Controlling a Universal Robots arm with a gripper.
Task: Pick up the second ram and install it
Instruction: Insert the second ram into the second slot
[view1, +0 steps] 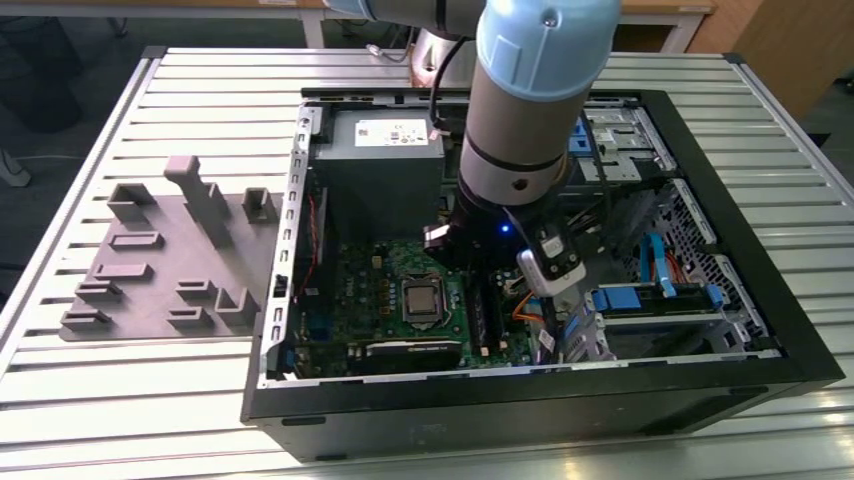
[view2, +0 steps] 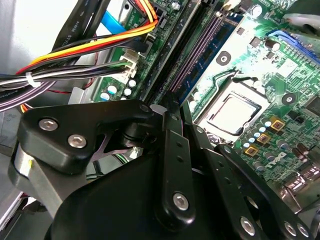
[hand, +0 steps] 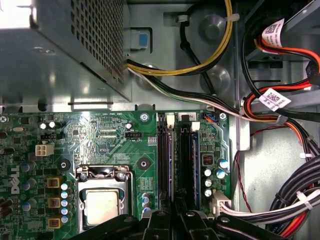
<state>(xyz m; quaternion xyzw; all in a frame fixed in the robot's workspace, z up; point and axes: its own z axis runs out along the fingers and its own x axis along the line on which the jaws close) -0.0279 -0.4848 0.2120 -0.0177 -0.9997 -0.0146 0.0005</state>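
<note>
Second ram, the thin dark flat memory stick, is hard to tell from the long black plastic sockets (hand: 165, 160). In the second wrist view it seems to be the dark strip (view2: 167, 75) running out from the black metal gripper (view2: 167, 111) along those sockets, on the green circuit board (hand: 100, 135). The gripper's two fingers are drawn almost together, and I judge them to be pinching one end of the stick, low over the sockets inside the open black computer case (view1: 747, 200).

To seat it well, the stick should stay upright and parallel to its socket along the whole length, so both ends go down evenly. The push should be straight down onto the board, without twisting. The white end clips (hand: 170, 119) need to be free to swing. The bundle of orange, yellow and black wires (view2: 75, 55) lies just beside the sockets. It could snag the gripper's links, as could the square silver processor (hand: 102, 205) on the other side.
</note>
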